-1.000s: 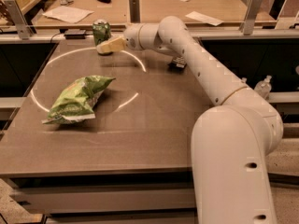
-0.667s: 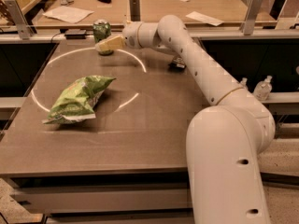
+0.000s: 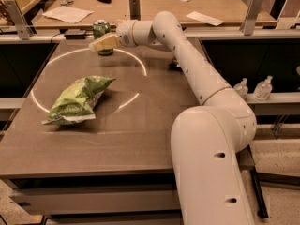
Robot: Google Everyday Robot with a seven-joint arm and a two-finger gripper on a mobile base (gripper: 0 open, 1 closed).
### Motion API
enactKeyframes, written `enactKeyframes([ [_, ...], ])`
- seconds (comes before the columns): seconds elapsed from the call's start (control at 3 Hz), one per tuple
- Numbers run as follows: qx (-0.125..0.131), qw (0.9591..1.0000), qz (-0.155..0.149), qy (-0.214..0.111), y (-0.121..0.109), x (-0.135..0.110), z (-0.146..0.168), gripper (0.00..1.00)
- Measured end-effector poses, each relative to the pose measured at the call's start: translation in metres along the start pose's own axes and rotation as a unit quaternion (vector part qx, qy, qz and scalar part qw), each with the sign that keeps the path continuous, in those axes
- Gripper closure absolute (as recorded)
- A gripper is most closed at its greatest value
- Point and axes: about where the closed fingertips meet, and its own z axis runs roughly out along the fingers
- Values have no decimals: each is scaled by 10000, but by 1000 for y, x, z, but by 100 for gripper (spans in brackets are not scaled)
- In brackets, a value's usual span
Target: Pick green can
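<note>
The green can stands upright at the far edge of the grey table, its silver top showing. My gripper reaches from the right on the long white arm. It sits right at the can and covers the can's lower front. The can rests on the table.
A wrinkly light-green chip bag lies at the table's left middle. A wooden bench with papers and metal posts runs behind the table. Two clear bottles stand on a ledge to the right. The arm's base fills the front right.
My gripper has edged slightly left, closer over the can. The can and the chip bag have not moved.
</note>
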Motion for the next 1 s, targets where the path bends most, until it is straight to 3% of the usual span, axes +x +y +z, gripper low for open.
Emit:
enactKeyframes([
  [0.67,-359,9993,68,8,11,0,14,41],
  [1.0,-352,9993,80,41,8,0,13,63],
])
